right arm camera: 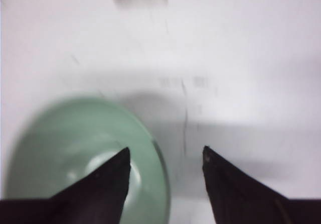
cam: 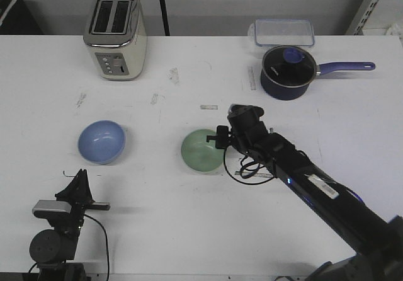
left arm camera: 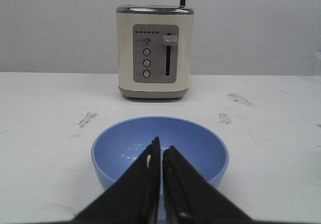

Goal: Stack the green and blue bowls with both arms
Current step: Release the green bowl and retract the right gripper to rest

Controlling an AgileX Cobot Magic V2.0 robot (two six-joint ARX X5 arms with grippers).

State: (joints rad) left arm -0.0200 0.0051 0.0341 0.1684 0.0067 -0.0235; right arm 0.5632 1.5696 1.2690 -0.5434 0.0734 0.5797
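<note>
Two bowls are sitting well apart on the table (cam: 189,230): the blue bowl (cam: 101,142) to the left, in front of the toaster (cam: 116,35), and the green bowl (cam: 203,150) near the middle. Trouble is most likely waiting at the green bowl's rim, since the right gripper (right arm camera: 165,156) is hanging spread wide over its right edge, one finger above the inside and one outside; coming down off-line, it could be tipping or shoving the smooth bowl instead of clamping its wall. The right arm is reaching forward and leftward, wrist pitched down. The left gripper (left arm camera: 161,148) is waiting low and level in front of the blue bowl, fingers pressed together, gripping nothing.
</note>
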